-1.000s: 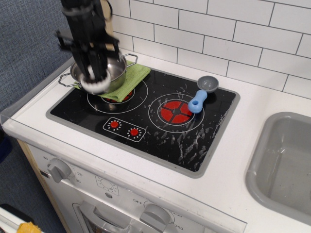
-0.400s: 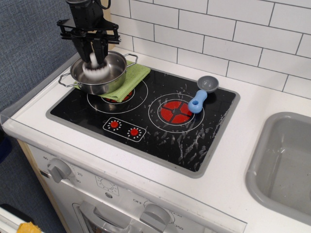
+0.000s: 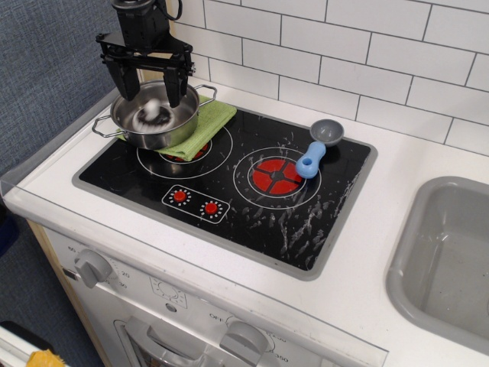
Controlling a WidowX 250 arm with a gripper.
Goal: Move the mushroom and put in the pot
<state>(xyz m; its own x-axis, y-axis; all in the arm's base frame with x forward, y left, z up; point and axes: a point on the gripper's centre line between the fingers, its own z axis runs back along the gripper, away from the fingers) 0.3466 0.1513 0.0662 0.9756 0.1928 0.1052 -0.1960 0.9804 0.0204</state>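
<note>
The black gripper (image 3: 146,82) hangs above the pot (image 3: 157,115) with its two fingers spread apart, holding nothing. The mushroom (image 3: 152,112), a small white rounded piece blurred in this view, lies inside the pot, clear of both fingers. The pot is shiny steel, wide and shallow, with thin wire loop handles, resting on a folded green cloth (image 3: 203,126) over the left burner of the glossy black hob (image 3: 229,183). Moments earlier the fingers were closed on the mushroom at the pot's rim; they have since parted and released it.
</note>
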